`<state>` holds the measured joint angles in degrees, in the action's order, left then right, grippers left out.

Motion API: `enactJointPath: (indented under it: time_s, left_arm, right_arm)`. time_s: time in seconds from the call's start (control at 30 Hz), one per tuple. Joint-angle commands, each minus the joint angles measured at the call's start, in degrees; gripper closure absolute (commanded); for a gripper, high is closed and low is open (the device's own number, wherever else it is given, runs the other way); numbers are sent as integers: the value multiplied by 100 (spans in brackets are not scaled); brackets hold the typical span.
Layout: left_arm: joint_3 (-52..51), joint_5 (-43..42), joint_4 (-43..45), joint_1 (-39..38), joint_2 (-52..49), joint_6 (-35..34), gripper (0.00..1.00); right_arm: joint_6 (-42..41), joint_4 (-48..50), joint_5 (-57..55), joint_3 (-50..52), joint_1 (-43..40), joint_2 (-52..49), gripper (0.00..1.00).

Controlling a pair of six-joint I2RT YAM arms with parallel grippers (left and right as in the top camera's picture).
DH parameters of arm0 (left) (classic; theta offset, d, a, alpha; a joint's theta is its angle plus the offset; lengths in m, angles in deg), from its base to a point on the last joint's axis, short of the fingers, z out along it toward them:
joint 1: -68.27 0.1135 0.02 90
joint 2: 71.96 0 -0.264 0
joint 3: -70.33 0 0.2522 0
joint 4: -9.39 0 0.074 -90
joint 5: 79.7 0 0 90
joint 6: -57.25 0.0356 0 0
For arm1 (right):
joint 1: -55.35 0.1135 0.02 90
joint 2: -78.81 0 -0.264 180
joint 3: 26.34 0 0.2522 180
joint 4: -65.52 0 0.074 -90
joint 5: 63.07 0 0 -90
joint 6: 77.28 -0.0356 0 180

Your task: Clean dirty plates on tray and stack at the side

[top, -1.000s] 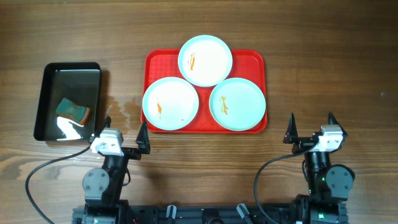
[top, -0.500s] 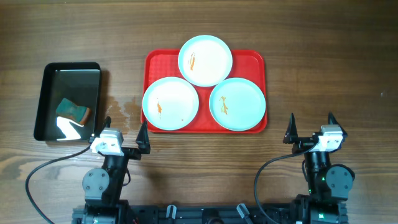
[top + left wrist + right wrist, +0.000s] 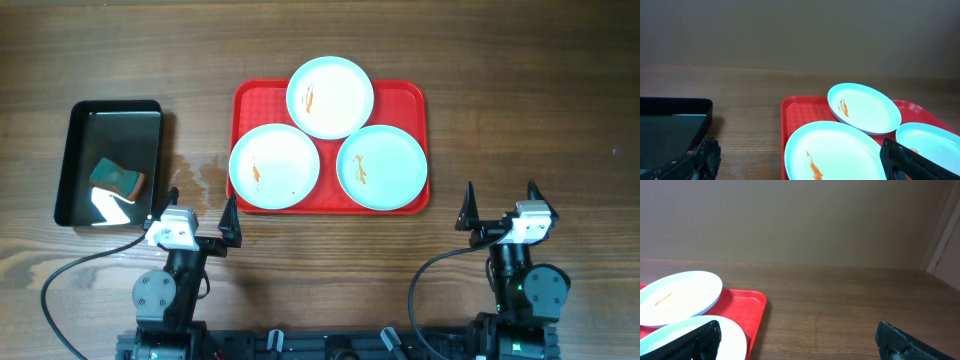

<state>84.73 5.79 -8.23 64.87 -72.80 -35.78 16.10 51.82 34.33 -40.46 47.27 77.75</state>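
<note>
A red tray (image 3: 250, 100) lies at the middle of the wooden worktop (image 3: 520, 80) and carries three pale plates. The far plate (image 3: 330, 97) sits at the tray's 12 o'clock. Its rim reaches past the tray's far edge, and an orange smear marks it left of centre. The left plate (image 3: 274, 167) lies at 8 o'clock, slightly over the tray's left rim, with a small orange smear. The right plate (image 3: 382, 167) lies at 4 o'clock with a small greenish-orange smear. The three lie close together, rims touching or nearly so.

At 9 o'clock from the red tray, apart from it, stands a black tray (image 3: 112, 104). A teal-and-orange sponge (image 3: 117, 178) lies in its near part. A faint wet patch (image 3: 205, 178) shows on the wood between the two trays.

The left pincer (image 3: 200, 208) hovers at 8 o'clock from the red tray, spread wide and holding nothing. The right pincer (image 3: 500, 200) stands at 4 o'clock, likewise wide open and empty. Neither touches the tray or any plate.
</note>
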Motion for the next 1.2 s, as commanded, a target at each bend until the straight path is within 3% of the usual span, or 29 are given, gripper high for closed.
enactJointPath:
  time_s: [0.0,0.53,0.6,0.7,0.8,1.03,1.1,1.17]
  left_arm:
    - [-31,31,-24,-24,-13,111,0]
    - [-31,17,4,-24,-13,101,0]
    - [-31,-1019,131,-26,-13,-667,0]
    - [-31,-3626,457,-24,-17,-2481,0]
    - [-31,-5007,1342,-24,-17,-3722,0]
    - [17,-4896,2885,-17,-20,-5200,0]
    - [232,-4769,2688,-17,-39,-5294,1]
    - [734,-4677,1786,37,-197,-4876,1]
  right_arm:
    - [114,31,-79,7,-31,-35,0]
    - [111,33,-79,7,-31,-35,0]
    - [111,31,-79,7,-31,-33,0]
    - [111,31,-79,7,-31,-33,0]
    - [111,33,-79,7,-31,-33,0]
    - [111,33,-79,7,-31,-33,0]
    - [111,31,-79,7,-31,-33,0]
    - [111,33,-79,7,-31,-33,0]
